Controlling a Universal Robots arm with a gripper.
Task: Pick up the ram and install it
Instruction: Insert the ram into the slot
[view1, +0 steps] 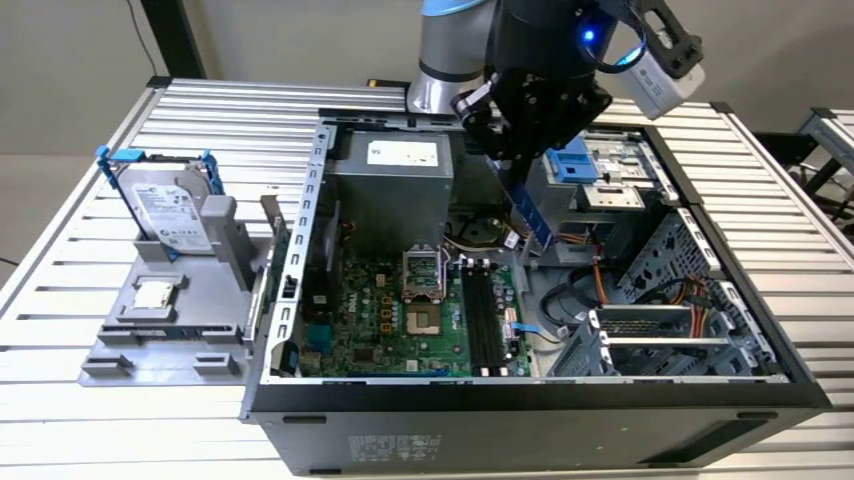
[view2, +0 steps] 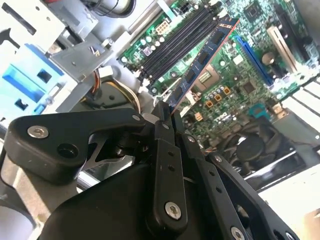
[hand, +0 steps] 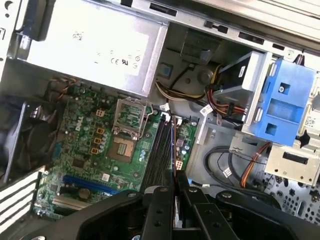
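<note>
One black two-fingered pincer (view1: 515, 160) hangs from the silver-grey robot arm (view1: 447, 60) over the open black computer case (view1: 534, 420). We see its jaws drawn almost together, clamped flat on the upper end of the ram (view1: 527, 210), a long, narrow, flat circuit-board stick with a row of dark chips.

In the second wrist view the pincer (view2: 164, 114) pinches the ram (view2: 205, 55) by one end. The stick runs straight out from the fingertips with its chips showing. In the first wrist view the ram (hand: 174, 145) appears edge-on, a thin line leaving the pincer (hand: 176, 179).

Below the pincer the ram hangs steeply, a little tilted, with its free end above the green motherboard (view1: 387, 310). That end is near the long black plastic slots (view1: 483, 310) and seated in none of them; we cannot tell whether it touches them. Past the slots from the ram's tip lies the square metal processor socket (hand: 122, 147).

Just beside the pincer, toward the exterior view's right, stands a light-blue plastic drive bracket (view1: 567, 160). Near it on the other side is the silver box-shaped power supply (view1: 394, 170).

Well apart from the pincer, outside the case toward the exterior view's left, a silver hard drive in a blue bracket (view1: 167, 205) stands propped on a grey plastic stand (view1: 160, 330) on the slatted metal table (view1: 54, 330).
</note>
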